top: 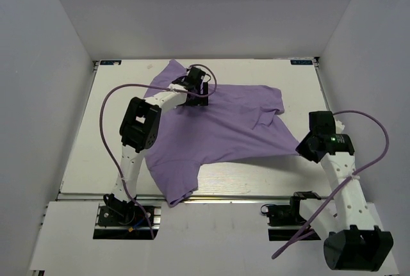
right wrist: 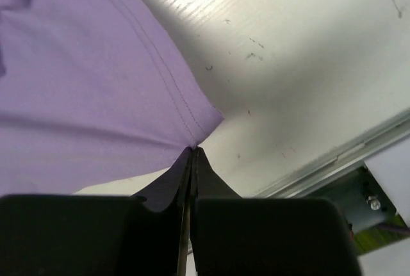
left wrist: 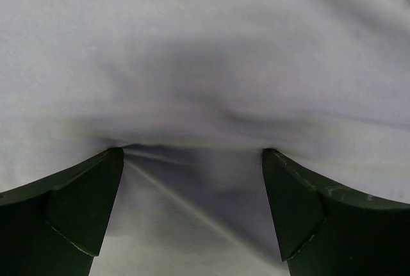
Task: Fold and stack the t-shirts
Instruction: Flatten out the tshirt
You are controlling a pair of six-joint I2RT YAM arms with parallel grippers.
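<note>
**Top view.** I count 1 t-shirt (top: pixel 224 132), lavender, spread on the bench (top: pixel 96 141) with soft wrinkles.
- Long axis: it runs across the bench, sleeves toward my left arm and hem toward my right arm.
- Right tool (top: pixel 299 150): at the near hem corner, with the whole garment lying to its left.
- Left tool (top: pixel 197 87): over the far shoulder area, with most of the cloth on its near side.
- Nearer arm: I judge the coming fold turns on that hem corner, which lies at the right tool and well apart from the left one.

**Left wrist view.**
- Left tool (left wrist: pixel 192 154): jaws stand wide apart, clamped on nothing.
- T-shirt (left wrist: pixel 205 45): it fills the frame ahead of and beneath the tool. A low ridge of cloth is bunched between the 2 fingertips.
- Contact: the tips look to be on the fabric, though I cannot tell how firmly.

**Right wrist view.**
- Right tool (right wrist: pixel 194 151): jaws are together, pinching the very corner of the t-shirt (right wrist: pixel 77 97) where 2 stitched edges meet.
- Cloth: it fans out ahead and to the left of the tool, smooth and drawn slightly taut toward the pinch.
- Bench (right wrist: pixel 307 64): bare and lightly scuffed, it lies ahead and to the right of the tool.
- Grip: I judge it thin, so a sharp pull could slip the corner.
</note>
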